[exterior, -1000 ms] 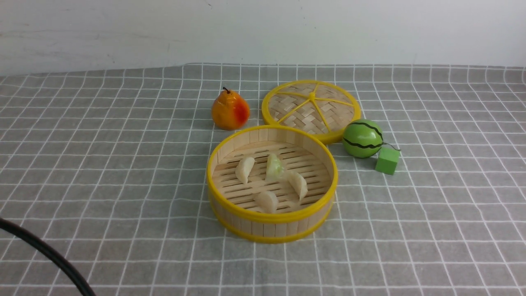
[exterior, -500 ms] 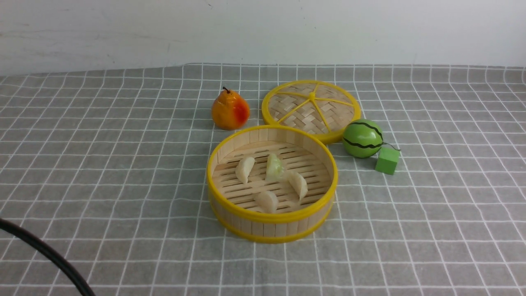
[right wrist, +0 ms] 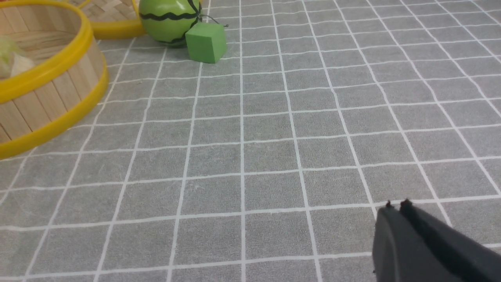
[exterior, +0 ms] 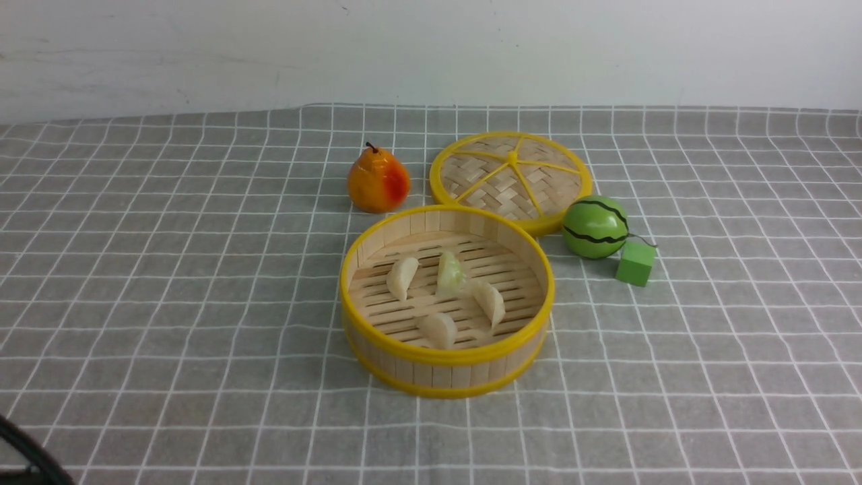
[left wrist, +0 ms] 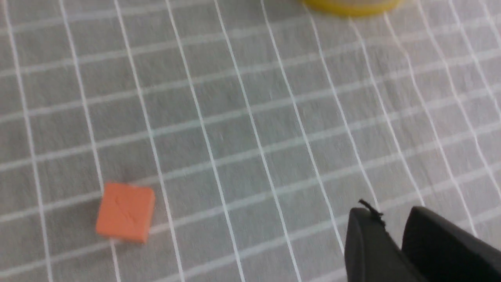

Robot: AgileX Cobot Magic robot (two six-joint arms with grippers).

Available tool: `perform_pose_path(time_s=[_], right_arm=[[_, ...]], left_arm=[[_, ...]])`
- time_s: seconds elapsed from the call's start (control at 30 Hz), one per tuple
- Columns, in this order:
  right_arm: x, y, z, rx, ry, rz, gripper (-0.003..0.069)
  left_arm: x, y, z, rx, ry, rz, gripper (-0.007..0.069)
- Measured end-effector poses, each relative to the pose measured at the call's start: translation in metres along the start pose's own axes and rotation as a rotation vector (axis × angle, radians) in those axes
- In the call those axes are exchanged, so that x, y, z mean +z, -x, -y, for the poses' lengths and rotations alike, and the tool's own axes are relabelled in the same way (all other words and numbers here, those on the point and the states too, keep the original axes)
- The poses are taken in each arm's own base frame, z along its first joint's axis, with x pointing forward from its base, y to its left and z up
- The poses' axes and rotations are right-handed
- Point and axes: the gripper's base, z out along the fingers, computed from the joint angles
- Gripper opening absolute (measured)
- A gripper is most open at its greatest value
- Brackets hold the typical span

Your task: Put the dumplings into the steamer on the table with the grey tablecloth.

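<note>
The steamer [exterior: 446,360] stands mid-table on the grey tablecloth [exterior: 168,283]. Four dumplings lie on its slatted floor: one at the left [exterior: 402,277], the green-tinged one [exterior: 450,273], one at the right [exterior: 489,303] and one at the front [exterior: 438,330]. Neither gripper shows in the front view. In the left wrist view my left gripper [left wrist: 389,213] hangs over bare cloth, empty, with a narrow gap between its tips; the steamer's rim [left wrist: 350,6] is far from it. In the right wrist view my right gripper [right wrist: 396,205] is shut and empty over bare cloth, well away from the steamer [right wrist: 51,78].
The woven lid [exterior: 510,178] lies flat behind the steamer, with a pear [exterior: 377,180] to its left. A toy watermelon [exterior: 595,227] and a green cube [exterior: 635,263] sit right of the steamer. An orange cube [left wrist: 125,211] lies on the cloth in the left wrist view. A black cable [exterior: 27,458] crosses the front view's bottom-left corner.
The black cable at the front view's lower left has dropped towards the corner. The steamer, dumplings and other objects have not moved.
</note>
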Motion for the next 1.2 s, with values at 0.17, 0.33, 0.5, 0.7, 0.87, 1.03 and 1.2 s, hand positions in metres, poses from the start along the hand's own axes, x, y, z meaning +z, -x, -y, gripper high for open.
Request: perform_pose_path(time_s=[0.17, 0.33, 0.5, 0.7, 0.87, 1.03, 1.2], right_arm=[[0.0, 0.0, 0.0, 0.0, 0.0, 0.0, 0.0005], [0.0, 0.0, 0.0, -0.001, 0.0, 0.0, 0.001], [0.0, 0.0, 0.0, -0.002, 0.0, 0.0, 0.002], [0.0, 0.0, 0.0, -0.002, 0.0, 0.0, 0.003], [0.0, 0.0, 0.0, -0.002, 0.0, 0.0, 0.0038], [0.0, 0.0, 0.0, -0.003, 0.0, 0.0, 0.0043], [0.0, 0.0, 0.0, -0.003, 0.0, 0.0, 0.0051]], left_arm=[[0.003, -0.021, -0.017, -0.05, 0.031, 0.385, -0.0014], [0.016, -0.052, -0.033, -0.093, 0.123, 0.565, -0.0014], [0.033, -0.084, -0.046, -0.146, 0.247, 0.628, -0.0014], [0.052, -0.107, -0.057, -0.19, 0.325, 0.568, -0.0014], [0.057, -0.116, -0.059, -0.209, 0.34, 0.498, -0.0014], [0.06, -0.121, -0.059, -0.197, 0.352, 0.436, -0.0014], [0.06, -0.121, -0.059, -0.113, 0.371, 0.416, -0.0014]])
